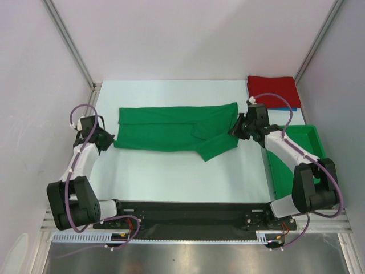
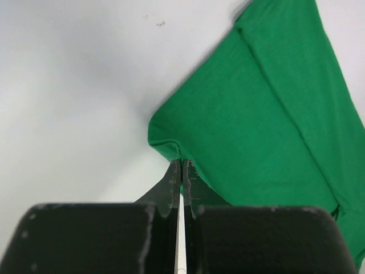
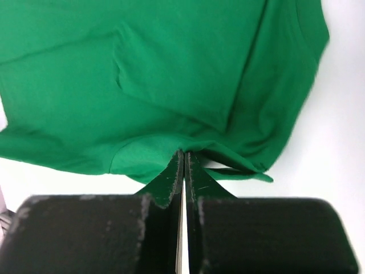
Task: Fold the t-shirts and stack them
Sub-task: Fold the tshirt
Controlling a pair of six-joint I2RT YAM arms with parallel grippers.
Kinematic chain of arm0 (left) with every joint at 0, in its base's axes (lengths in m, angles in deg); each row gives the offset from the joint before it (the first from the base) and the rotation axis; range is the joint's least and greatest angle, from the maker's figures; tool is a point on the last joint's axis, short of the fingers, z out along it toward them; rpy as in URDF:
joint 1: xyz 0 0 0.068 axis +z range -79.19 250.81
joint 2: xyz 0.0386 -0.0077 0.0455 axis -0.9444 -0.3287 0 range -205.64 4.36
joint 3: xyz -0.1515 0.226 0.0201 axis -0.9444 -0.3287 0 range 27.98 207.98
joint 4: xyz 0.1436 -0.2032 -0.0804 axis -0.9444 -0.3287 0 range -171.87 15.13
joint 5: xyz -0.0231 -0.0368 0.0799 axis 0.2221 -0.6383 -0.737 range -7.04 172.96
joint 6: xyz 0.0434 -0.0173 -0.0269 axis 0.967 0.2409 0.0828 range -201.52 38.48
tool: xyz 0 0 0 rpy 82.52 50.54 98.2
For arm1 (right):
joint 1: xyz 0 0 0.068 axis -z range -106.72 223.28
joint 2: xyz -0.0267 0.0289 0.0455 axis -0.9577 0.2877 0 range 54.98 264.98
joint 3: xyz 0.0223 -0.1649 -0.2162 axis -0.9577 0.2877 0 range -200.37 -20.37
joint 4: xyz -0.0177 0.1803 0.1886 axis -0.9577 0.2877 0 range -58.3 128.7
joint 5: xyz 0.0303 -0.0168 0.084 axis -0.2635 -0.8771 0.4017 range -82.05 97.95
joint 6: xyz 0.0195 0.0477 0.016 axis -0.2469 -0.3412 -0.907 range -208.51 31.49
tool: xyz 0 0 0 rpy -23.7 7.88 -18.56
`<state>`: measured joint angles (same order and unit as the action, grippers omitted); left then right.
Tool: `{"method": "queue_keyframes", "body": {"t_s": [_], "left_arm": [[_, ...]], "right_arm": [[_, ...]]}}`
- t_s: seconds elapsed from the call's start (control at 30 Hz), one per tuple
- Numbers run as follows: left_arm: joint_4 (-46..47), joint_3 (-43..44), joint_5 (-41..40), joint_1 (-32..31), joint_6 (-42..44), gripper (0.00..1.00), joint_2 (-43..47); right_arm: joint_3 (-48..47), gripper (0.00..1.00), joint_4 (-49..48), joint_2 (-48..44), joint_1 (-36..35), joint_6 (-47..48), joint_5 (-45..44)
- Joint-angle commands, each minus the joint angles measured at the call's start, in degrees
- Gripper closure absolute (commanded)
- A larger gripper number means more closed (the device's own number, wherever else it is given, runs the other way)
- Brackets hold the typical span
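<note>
A bright green t-shirt (image 1: 165,132) lies stretched across the middle of the white table, folded lengthwise, with a sleeve (image 1: 217,146) sticking out toward the front. My left gripper (image 1: 112,139) is shut on its left end; the left wrist view shows the fingertips (image 2: 182,162) pinching the green t-shirt's (image 2: 256,131) corner. My right gripper (image 1: 234,132) is shut on the right end, its tips (image 3: 184,153) pinching the green t-shirt's (image 3: 171,74) bunched edge. A folded red t-shirt (image 1: 272,91) rests at the back right on a blue t-shirt (image 1: 280,108), of which only an edge shows.
A rigid green bin (image 1: 296,154) sits at the right edge of the table, partly under my right arm. White walls with metal frame posts enclose the table on three sides.
</note>
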<state>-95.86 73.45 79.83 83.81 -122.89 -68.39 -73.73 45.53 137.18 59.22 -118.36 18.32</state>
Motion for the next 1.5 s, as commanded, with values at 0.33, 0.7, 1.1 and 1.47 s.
{"method": "queue_keyframes", "body": {"t_s": [0.33, 0.7, 1.1, 1.47], "left_arm": [[5.3, 11.2, 1.4, 0.5, -2.1, 1.00, -11.6], [6.0, 17.1, 2.6, 0.5, -4.0, 1.00, -20.4], [6.1, 20.7, 2.6, 0.5, -4.5, 1.00, -25.5], [6.0, 24.3, 4.6, 0.5, -4.9, 1.00, -30.2]], "right_arm": [[-13.9, 1.00, -1.3, 11.5, 4.0, 2.7, 6.1], [-23.9, 1.00, 0.0, 21.3, 4.6, 2.5, 8.2], [-27.0, 1.00, -0.6, 25.3, 6.5, 1.9, 9.6], [-31.5, 1.00, 0.1, 30.7, 7.2, 1.5, 11.3]]}}
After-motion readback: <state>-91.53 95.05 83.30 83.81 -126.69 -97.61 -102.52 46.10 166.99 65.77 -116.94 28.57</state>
